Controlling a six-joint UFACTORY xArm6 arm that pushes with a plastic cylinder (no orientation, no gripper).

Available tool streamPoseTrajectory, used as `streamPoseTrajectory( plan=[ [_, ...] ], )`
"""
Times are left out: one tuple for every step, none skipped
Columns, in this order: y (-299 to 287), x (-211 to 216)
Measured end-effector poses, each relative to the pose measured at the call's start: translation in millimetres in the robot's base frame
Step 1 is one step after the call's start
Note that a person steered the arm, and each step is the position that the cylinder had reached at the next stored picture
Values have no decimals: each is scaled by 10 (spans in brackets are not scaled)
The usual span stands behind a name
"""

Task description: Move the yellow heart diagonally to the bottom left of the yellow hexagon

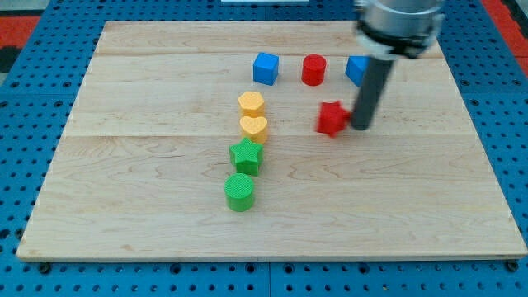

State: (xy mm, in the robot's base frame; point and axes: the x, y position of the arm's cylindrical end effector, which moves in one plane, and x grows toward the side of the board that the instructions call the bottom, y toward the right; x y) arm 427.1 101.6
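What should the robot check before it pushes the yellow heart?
1. Yellow heart in view: ok.
2. Yellow hexagon in view, just above the heart: ok.
3. My tip next to the heart: not ok; it sits beside the red block, far to the view's right.
4. Board bare to the hexagon's lower left: ok.
5. Green star right below the heart, may get bumped: not ok.

My rod [373,87] covers part of a blue block [355,68] near the view's top right, so its shape cannot be told. The arm [398,21] above is blurred and cut off by the top edge (the desk's [124,206] top right corner is hidden behind it). The red block [332,119] beside my tip [361,126] is soft-edged, but its shape is a star.
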Motion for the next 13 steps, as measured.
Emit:
streamPoseTrajectory(
  plan=[
    [-81, 147],
    [-87, 579],
    [-758, 695],
    [-995, 421],
    [-1195, -61],
    [-1312, -324],
    [-1304, -508],
    [-1325, -362],
    [-1895, -393],
    [-2431, -436],
    [-3034, -813],
    [-3513, -231],
    [-3264, -121]
  ],
)
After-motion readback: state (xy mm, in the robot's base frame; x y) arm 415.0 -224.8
